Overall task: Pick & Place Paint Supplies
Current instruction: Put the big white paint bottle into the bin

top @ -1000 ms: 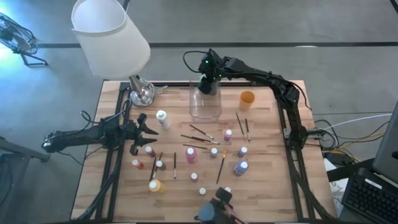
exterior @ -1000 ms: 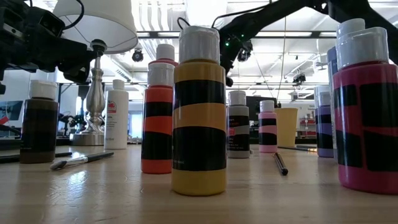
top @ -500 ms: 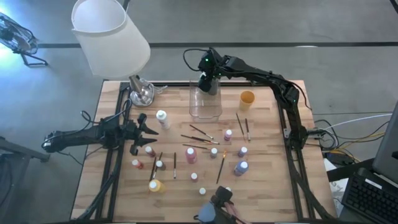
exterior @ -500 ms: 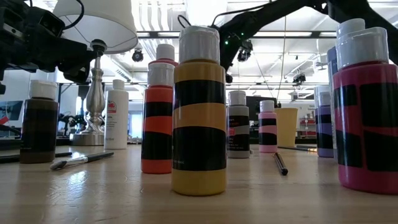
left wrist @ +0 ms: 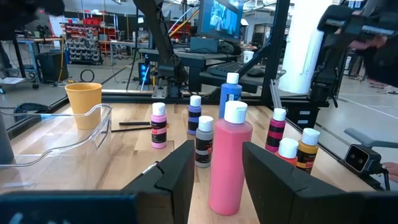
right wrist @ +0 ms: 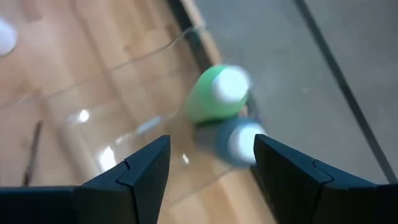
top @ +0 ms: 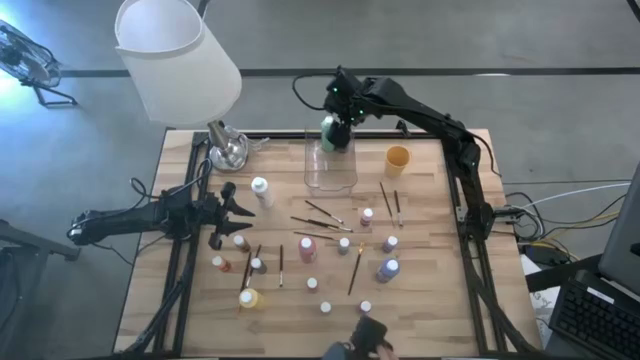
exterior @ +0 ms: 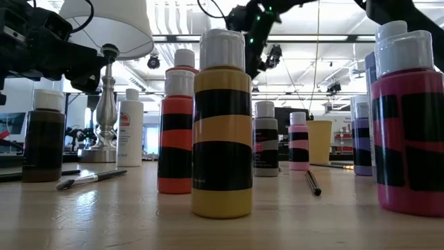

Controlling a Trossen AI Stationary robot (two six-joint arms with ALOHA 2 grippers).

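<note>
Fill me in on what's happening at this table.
A two-armed robot is sorting paint supplies into a clear plastic box. The right gripper hangs above the box's far end with its fingers apart and nothing between them; a green bottle and a blue one lie in the box below it. The left gripper is at the table's left side, its open fingers empty above the table. Many bottles and brushes remain on the wooden table.

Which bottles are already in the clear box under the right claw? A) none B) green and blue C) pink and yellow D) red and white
B: the right wrist view shows a green bottle and a blue bottle lying inside the clear box, below the open right claw.
</note>
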